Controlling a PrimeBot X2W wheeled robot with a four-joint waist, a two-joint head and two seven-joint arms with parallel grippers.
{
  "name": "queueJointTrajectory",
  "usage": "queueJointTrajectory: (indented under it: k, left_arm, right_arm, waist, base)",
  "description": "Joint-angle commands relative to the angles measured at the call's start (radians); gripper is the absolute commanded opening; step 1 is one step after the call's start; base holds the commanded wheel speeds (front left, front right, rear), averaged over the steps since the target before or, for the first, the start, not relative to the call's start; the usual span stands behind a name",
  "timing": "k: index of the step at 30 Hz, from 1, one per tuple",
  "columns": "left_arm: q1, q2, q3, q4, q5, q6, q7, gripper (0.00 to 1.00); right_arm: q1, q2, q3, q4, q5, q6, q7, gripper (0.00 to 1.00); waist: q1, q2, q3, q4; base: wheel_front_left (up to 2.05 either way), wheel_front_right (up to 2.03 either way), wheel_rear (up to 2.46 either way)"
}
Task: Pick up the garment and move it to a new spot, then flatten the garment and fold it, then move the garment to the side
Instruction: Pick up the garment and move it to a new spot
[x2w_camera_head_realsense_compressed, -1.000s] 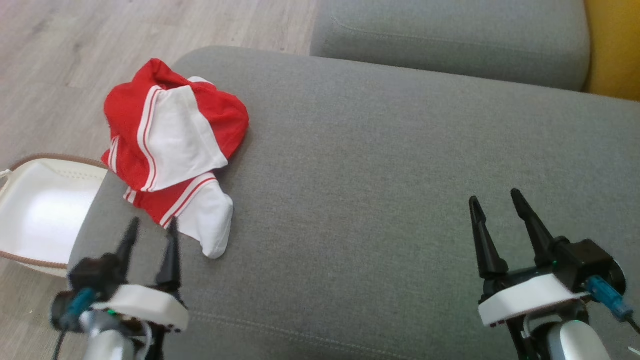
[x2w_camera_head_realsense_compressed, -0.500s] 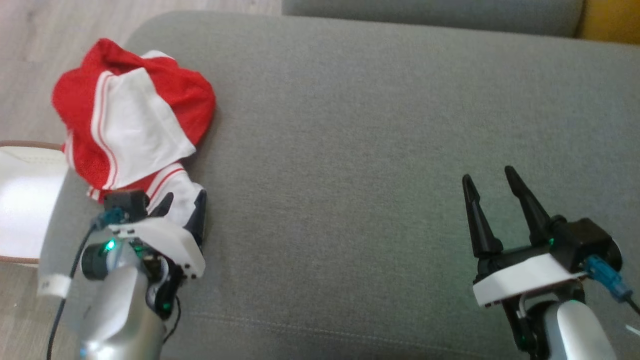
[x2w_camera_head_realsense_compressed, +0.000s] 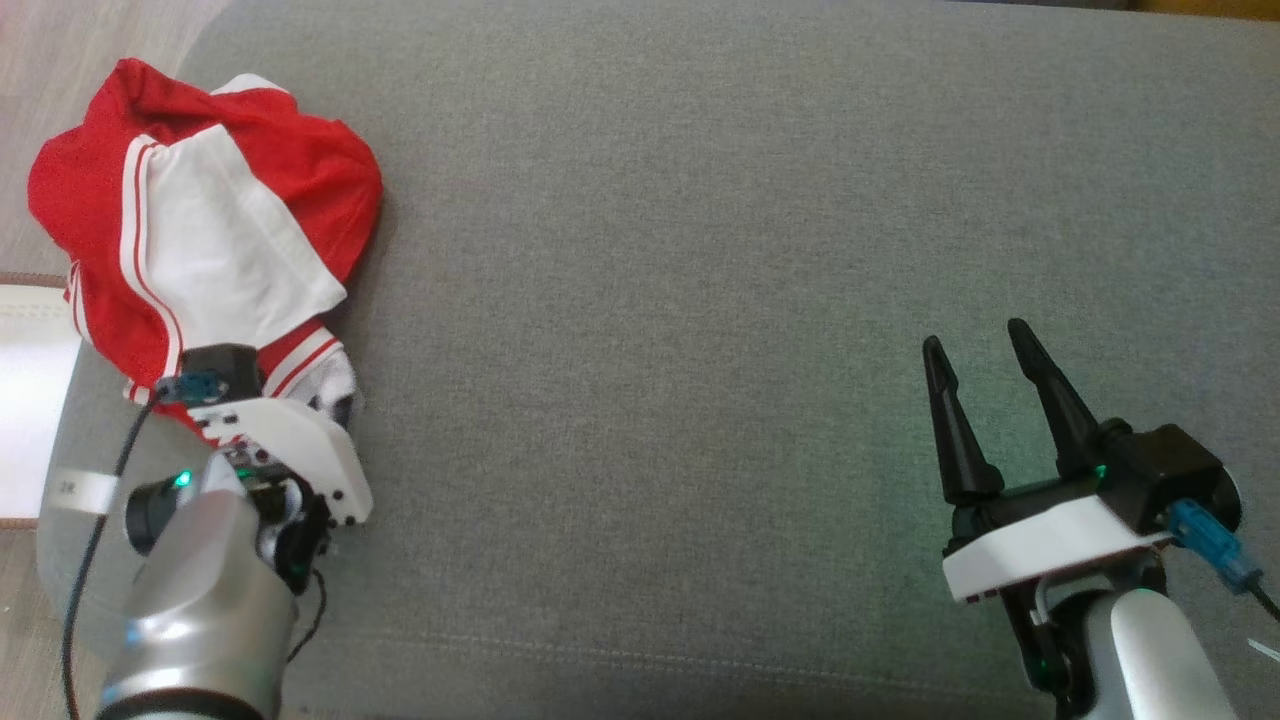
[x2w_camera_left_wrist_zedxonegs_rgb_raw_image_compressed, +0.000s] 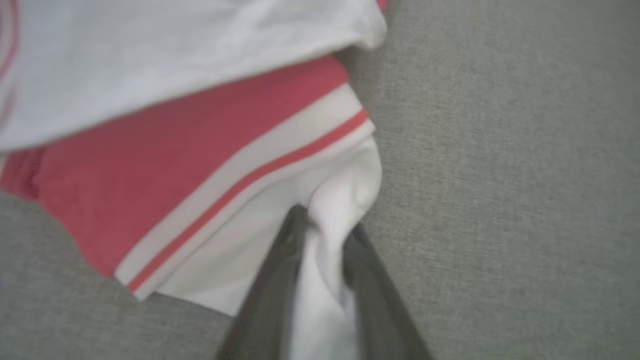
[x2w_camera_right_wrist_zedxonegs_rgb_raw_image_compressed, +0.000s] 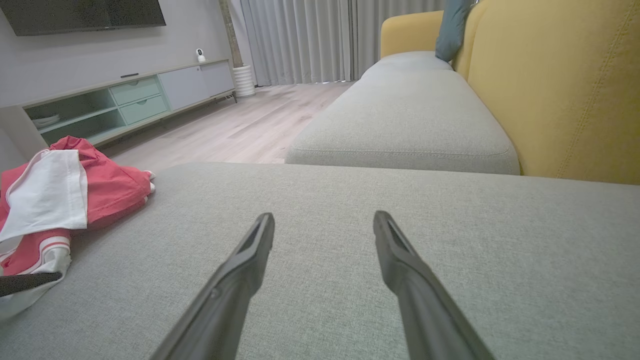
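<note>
Left pincer (x2w_camera_left_wrist_zedxonegs_rgb_raw_image_compressed: 322, 227): clamped on the white lower corner (x2w_camera_left_wrist_zedxonegs_rgb_raw_image_compressed: 345, 190) of the red-and-white garment (x2w_camera_head_realsense_compressed: 200, 200). I judge a corner hold suits lifting it without bunching.
Garment: crumpled at the left end of the grey sofa cushion (x2w_camera_head_realsense_compressed: 650, 250), close to its rounded edge.
Cushion middle: bare, with ample room to carry the cloth rightward.
Right pincer (x2w_camera_head_realsense_compressed: 975, 335): fingers apart, over the cushion, well apart from the cloth. I take it as kept free for flattening.
</note>
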Motion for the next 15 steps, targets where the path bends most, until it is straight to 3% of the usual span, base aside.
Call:
queueJointTrajectory:
  k: [1, 7, 15]
  left_arm:
    - [-0.012, 0.037, 0.024, 0.023, -0.006, 0.007, 0.025, 0.00]
    - [-0.028, 0.047, 0.006, 0.051, 0.009, 0.013, -0.016, 0.00]
    - [-0.018, 0.072, 0.017, -0.037, 0.011, 0.034, -0.223, 0.00]
  right_arm:
    - [-0.040, -0.004, 0.025, -0.029, 0.012, -0.001, -0.012, 1.00]
    - [-0.050, -0.004, 0.030, -0.020, 0.015, -0.001, -0.016, 1.00]
    - [-0.032, -0.004, 0.009, -0.013, 0.019, -0.001, -0.026, 1.00]
  waist:
    - [0.0000, 0.0000, 0.004, 0.000]
    - [0.0000, 0.0000, 0.003, -0.001]
    - [0.0000, 0.0000, -0.052, -0.008]
  base:
    - [0.00, 0.00, 0.00]
    - [0.00, 0.00, 0.00]
    - [0.00, 0.00, 0.00]
